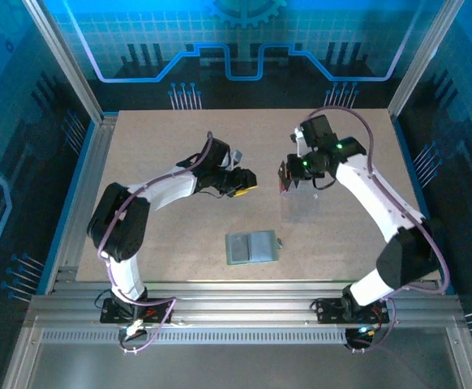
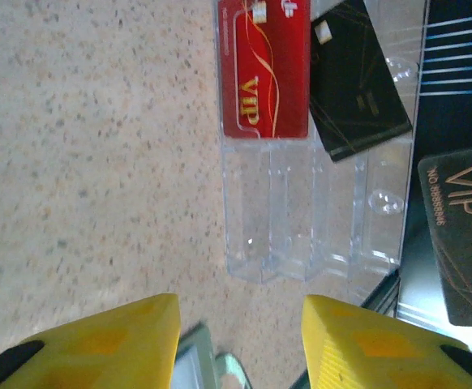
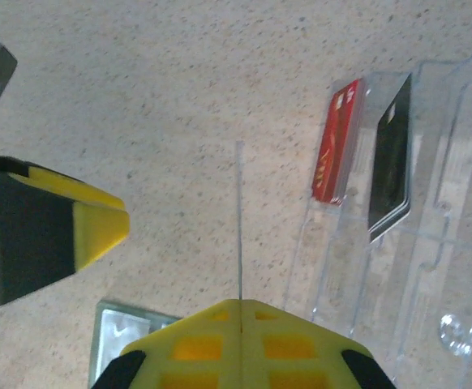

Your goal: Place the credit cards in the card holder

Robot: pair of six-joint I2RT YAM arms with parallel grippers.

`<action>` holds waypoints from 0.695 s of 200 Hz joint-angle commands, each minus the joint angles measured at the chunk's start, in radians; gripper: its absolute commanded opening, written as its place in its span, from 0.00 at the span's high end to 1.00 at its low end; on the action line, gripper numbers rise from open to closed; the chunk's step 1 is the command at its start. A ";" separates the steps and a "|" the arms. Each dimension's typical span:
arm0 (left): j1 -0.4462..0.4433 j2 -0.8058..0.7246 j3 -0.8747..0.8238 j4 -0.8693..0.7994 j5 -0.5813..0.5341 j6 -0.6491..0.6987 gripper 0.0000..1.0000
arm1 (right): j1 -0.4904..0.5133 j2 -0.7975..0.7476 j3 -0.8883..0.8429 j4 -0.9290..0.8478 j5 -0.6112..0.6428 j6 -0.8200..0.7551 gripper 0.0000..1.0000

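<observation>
The card holder (image 1: pixel 252 247), a pale grey-green sleeve, lies flat near the table's front; it also shows as the holder (image 2: pixel 189 365) and the holder (image 3: pixel 126 340). A red credit card (image 2: pixel 264 69) and a black credit card (image 2: pixel 358 77) rest on a clear plastic pouch (image 2: pixel 313 211). My left gripper (image 2: pixel 238 340) hangs open above the table behind the holder and left of the pouch, with nothing between its fingers. My right gripper (image 3: pixel 240 304) is shut on another black card (image 2: pixel 463 235), seen edge-on as a thin card edge (image 3: pixel 240 219). The two grippers face each other: left gripper (image 1: pixel 242 181), right gripper (image 1: pixel 287 174).
The clear pouch (image 3: pixel 398 243) spreads below and in front of my right gripper, with the red card (image 3: pixel 336 150) and black card (image 3: pixel 390 162) at its far end. Aluminium frame rails (image 1: pixel 220 296) border the table's near edge.
</observation>
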 commanded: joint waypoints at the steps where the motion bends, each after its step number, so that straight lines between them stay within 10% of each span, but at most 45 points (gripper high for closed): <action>1: 0.008 -0.081 -0.106 -0.022 -0.042 0.047 0.53 | 0.005 -0.086 -0.126 0.128 -0.085 0.063 1.00; 139: 0.007 -0.509 -0.536 -0.189 -0.278 0.138 0.40 | 0.258 -0.410 -0.483 0.254 0.081 0.244 1.00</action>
